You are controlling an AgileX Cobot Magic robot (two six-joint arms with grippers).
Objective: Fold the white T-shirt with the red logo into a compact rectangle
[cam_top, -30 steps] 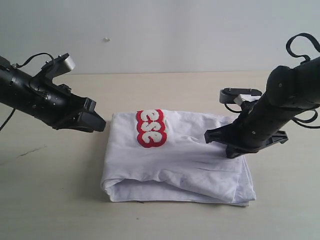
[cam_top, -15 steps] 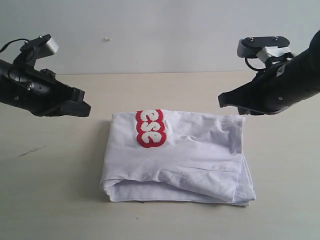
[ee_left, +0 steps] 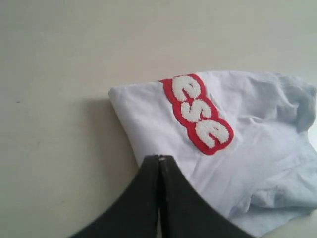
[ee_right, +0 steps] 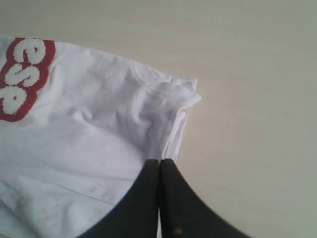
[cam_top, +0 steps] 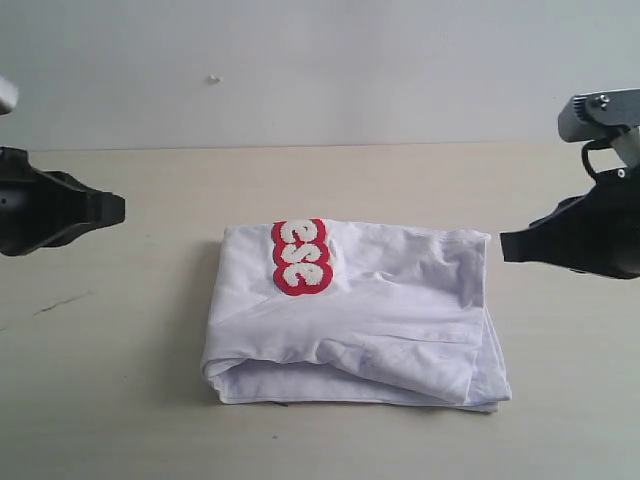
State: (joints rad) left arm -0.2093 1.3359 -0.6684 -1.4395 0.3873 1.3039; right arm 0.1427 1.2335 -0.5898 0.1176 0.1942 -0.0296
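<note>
T-shirt (cam_top: pixel 400 320) on table (cam_top: pixel 120 380), logo (cam_top: pixel 300 257) atop

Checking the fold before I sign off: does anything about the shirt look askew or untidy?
The white T-shirt is a rough rectangle, but its near edge is uneven: layers bulge and gape there, and the near right corner juts out. The red logo wraps over the far fold, showing only "ese". No damage shows.

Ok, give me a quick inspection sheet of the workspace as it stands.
Surface: pale beige tabletop, one dark scuff at the left.
Job's things: white cotton T-shirt folded into a rough rectangle; red patch with fluffy white letters on top, reading "ese".
Clutter: nothing seen.
Grippers: left gripper shut, empty, clear of the shirt; right gripper the same.
Cables: short black lead by the right wrist camera.
Surroundings: plain pale wall, one small speck.
</note>
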